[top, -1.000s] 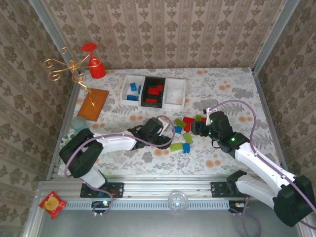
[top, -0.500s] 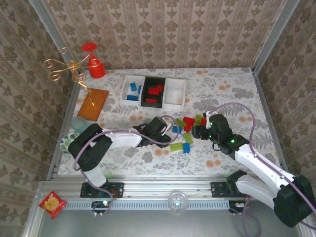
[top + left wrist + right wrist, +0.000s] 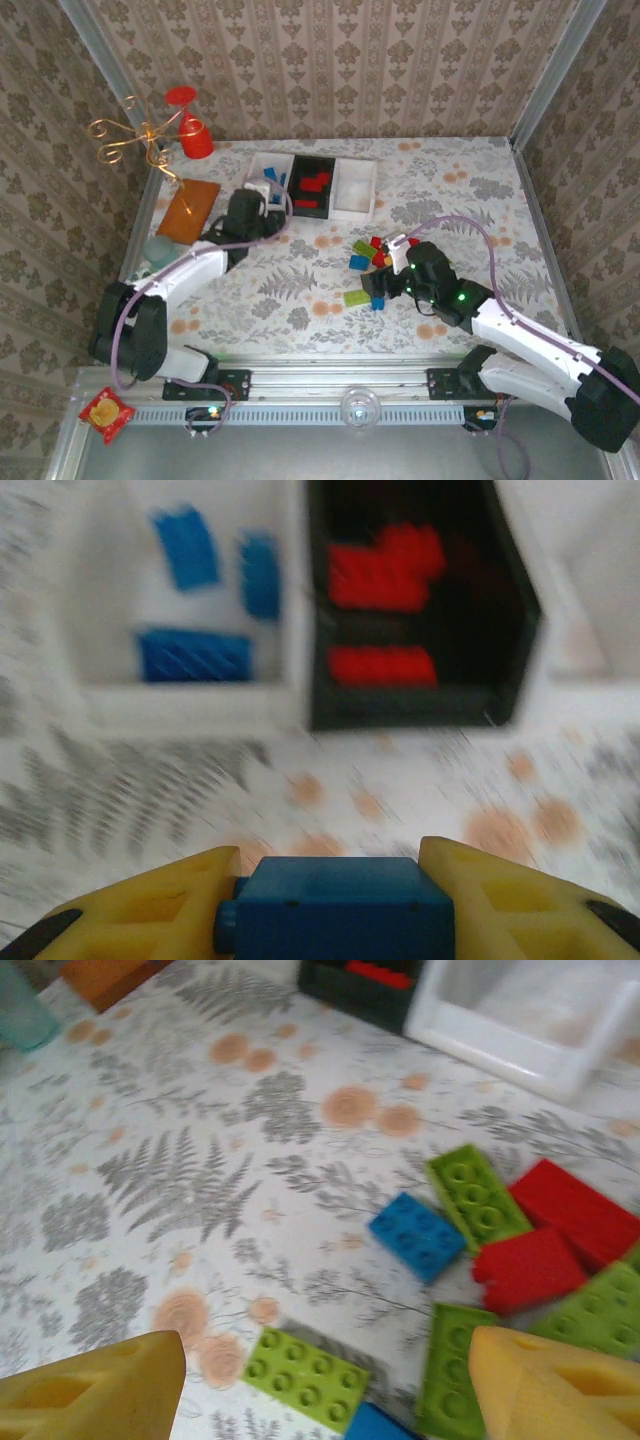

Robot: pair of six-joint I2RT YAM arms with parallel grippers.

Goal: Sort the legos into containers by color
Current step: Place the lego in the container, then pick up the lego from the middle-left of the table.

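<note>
Left hand (image 3: 330, 880) swung to white bin (image 3: 190, 705) — grips blue brick (image 3: 335, 915), long axis crosswise | right hand (image 3: 325, 1345) open

left fingers (image 3: 150, 905) pinched, arm (image 3: 190, 272) extended forward; right fingers (image 3: 95, 1390) spread wide.

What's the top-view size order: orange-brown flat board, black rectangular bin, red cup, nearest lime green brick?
Largest: orange-brown flat board and black rectangular bin, about alike.
Then red cup.
Smallest: nearest lime green brick.
</note>
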